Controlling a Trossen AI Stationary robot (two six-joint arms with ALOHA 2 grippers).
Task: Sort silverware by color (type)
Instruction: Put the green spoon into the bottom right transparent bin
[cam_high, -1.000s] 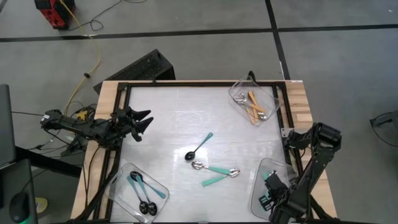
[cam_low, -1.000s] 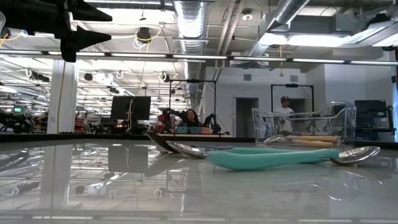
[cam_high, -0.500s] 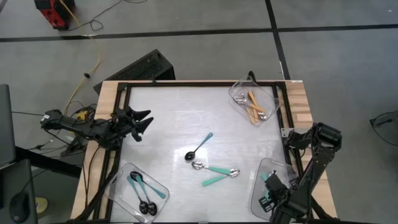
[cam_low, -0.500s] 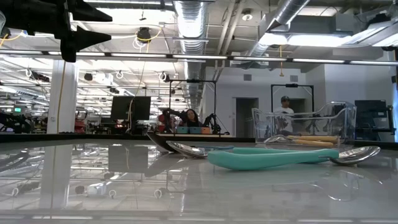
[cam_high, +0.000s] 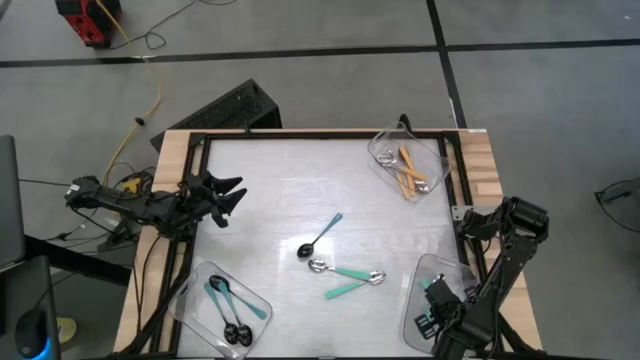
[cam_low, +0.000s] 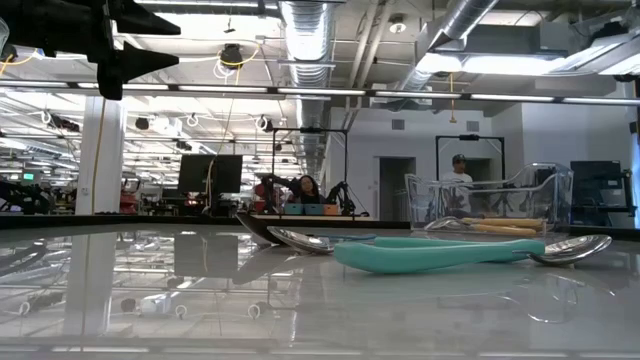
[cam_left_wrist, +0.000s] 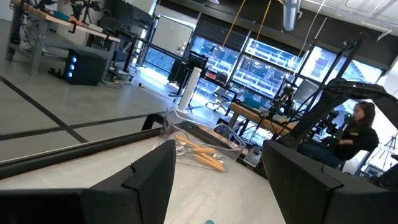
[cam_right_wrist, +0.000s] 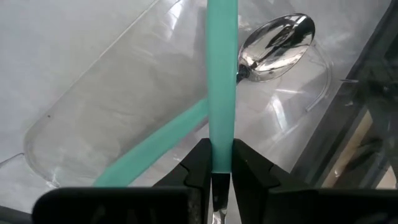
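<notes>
Right gripper (cam_right_wrist: 216, 163) clenched on a wide teal-green-handled spoon (cam_right_wrist: 221, 74), over the clear plastic tray (cam_high: 425, 290) at the near right table corner; left gripper (cam_high: 232, 194) spread open above the left edge. On glossy white tabletop (cam_high: 270, 200), one blue-handled black spoon (cam_high: 320, 236) beside two teal spoons (cam_high: 350, 277); orange-handled spoons (cam_high: 408, 170) in the far tray, blue ones (cam_high: 230, 310) in the near-left tray. Beyond, grey floor, ceiling pipes (cam_low: 310, 30) and two people (cam_low: 458, 178).

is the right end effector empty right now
No, the right end effector is shut on a teal-green spoon, holding it by the handle over the clear tray.
</notes>
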